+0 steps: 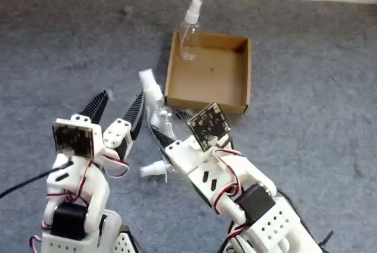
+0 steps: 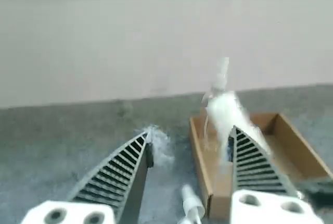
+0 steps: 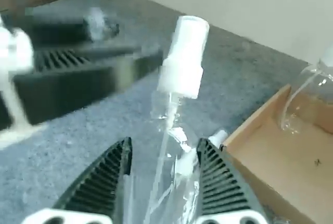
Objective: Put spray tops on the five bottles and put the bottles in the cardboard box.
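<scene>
Jaws of the right gripper (image 3: 164,146) pinch the bottle (image 3: 169,177) low on its body, one ribbed finger on each side. The bottle is clear, so the thin dip tube shows through it, and a white spray top (image 3: 183,52) sits on its neck. Its long axis runs up out of the gripper, spray top uppermost and pointing away from the arm. In the high view the bottle (image 1: 158,109) leans, its top end toward the far side of the table, and it lies just beside the near left corner of the box (image 1: 235,97).

On the bottle's other side is the left gripper (image 1: 124,95). Its jaws are spread wide with nothing between them, and its nearer finger is close to the bottle. In its own wrist view the left gripper (image 2: 190,133) faces the box (image 2: 200,156).

The box is shallow, brown cardboard and open at the top. A second bottle (image 1: 189,29) stands upright in its far left corner. This one is also clear and has a white top on. The right wrist view shows the second bottle (image 3: 304,104) past the box wall (image 3: 250,130).

A loose top (image 1: 154,169), white, lies on its side on the grey carpet (image 1: 306,59) near the right arm. I cannot tell whether a bottle is attached to it.
</scene>
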Motion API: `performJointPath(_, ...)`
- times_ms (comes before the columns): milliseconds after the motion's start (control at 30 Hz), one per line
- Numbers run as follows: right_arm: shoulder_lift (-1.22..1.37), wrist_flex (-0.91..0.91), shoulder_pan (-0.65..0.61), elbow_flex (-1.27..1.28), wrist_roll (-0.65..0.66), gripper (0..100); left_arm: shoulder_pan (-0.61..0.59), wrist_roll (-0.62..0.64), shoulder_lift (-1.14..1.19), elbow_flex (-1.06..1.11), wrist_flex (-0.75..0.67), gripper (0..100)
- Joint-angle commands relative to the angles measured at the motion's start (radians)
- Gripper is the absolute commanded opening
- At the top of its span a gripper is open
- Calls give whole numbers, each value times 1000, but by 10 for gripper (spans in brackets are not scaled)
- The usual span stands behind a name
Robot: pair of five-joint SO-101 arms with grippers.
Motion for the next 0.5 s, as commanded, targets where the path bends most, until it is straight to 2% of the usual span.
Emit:
performJointPath(0,-7,-28,8,-13,12,3,19,-8,-53,-10,57,210)
performJointPath(133,-7,-28,12,-18,12,3,10,-8,-54,-27,74,210)
performJointPath(333,-13,-22,8,-10,49,3,-91,8,-45,-117,87,210)
performJointPath(467,-13,-22,8,-8,84,3,-77,87,140,-292,132,210)
